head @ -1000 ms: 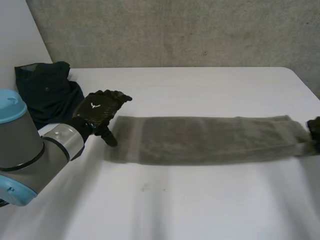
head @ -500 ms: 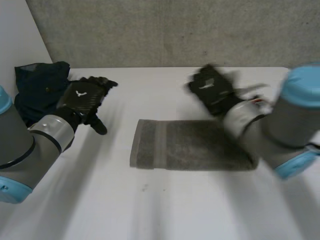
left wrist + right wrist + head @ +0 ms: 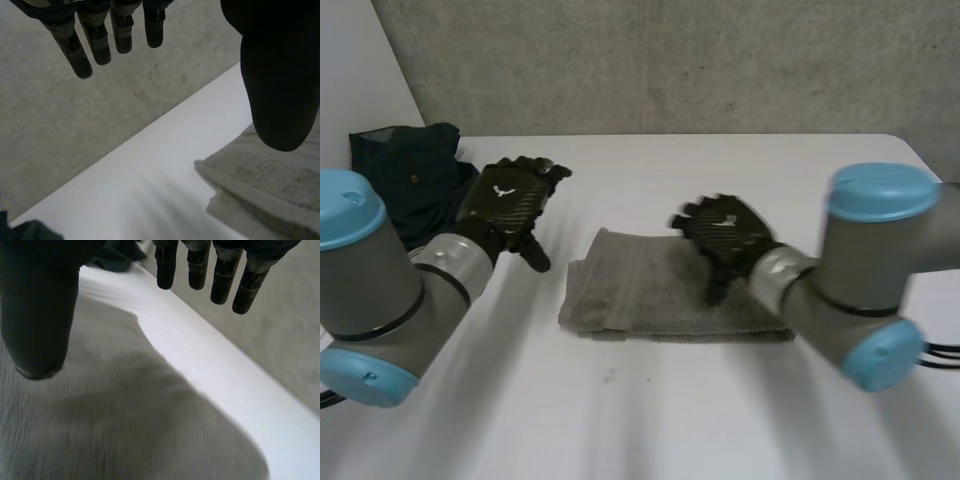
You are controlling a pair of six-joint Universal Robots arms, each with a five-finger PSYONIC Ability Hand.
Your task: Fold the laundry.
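A grey-green towel [image 3: 640, 290] lies folded over on itself in the middle of the white table [image 3: 720, 420]. My right hand [image 3: 725, 232] hovers over the towel's right half, fingers [image 3: 220, 275] straight and apart from the thumb, nothing between them; the towel [image 3: 100, 430] spreads under its palm. My left hand [image 3: 505, 205] is raised just left of the towel, open with straight fingers [image 3: 100, 37] and holding nothing. Beside its thumb lies the towel's doubled corner [image 3: 250, 180].
A dark navy garment [image 3: 410, 180] lies bunched at the table's far left edge, just behind my left hand. A grey wall runs behind the table's far edge [image 3: 720, 136]. The table's right corner is at the back right.
The towel was stretched long a second ago. My right hand carried its right end leftward over the rest, then let go and opened. My left hand has stayed just left of the towel.
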